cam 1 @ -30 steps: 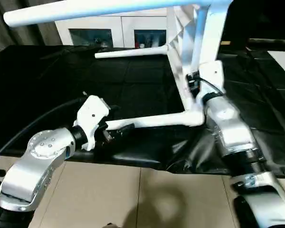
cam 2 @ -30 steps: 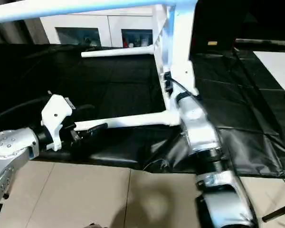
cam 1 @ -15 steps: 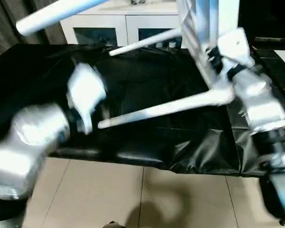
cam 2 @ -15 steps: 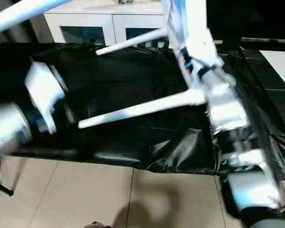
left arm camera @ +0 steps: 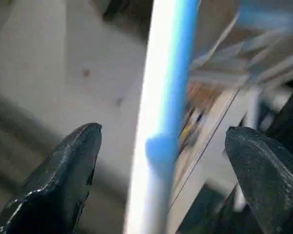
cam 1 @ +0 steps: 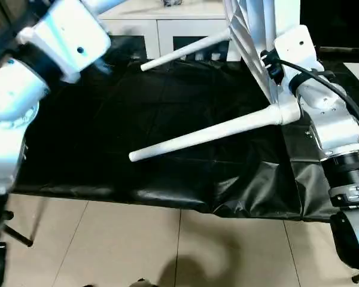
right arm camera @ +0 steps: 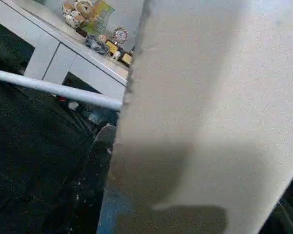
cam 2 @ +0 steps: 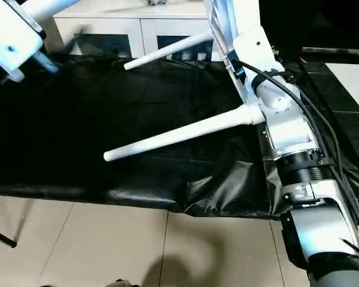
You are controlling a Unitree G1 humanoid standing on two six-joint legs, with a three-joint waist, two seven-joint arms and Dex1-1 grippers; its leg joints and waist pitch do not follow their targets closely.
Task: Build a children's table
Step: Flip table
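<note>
Overhead, the left gripper (left arm camera: 158,170) stood wide, its two fingers (left arm camera: 63,185) on either side of a white leg (left arm camera: 158,122) that ran lengthwise between them, touching neither as far as could be seen. That was the relation that mattered: the leg lay within the jaws, its long axis crossing the gap, so a grip would probably need only a closing.

The tabletop (cam 1: 260,42) was tipped up on edge above the black sheet (cam 1: 107,131), ribbed underside facing the robot's left. The right gripper (cam 1: 272,63) was at its near edge; it held the top.

Three legs showed in the head views, all pointing away from the underside toward the left arm's side. The lower leg (cam 1: 206,133) slanted down to its free tip over the sheet. A second (cam 1: 185,52) slanted down likewise farther back, before the cabinet (cam 2: 107,27). The left arm was nearer the uppermost one.
</note>
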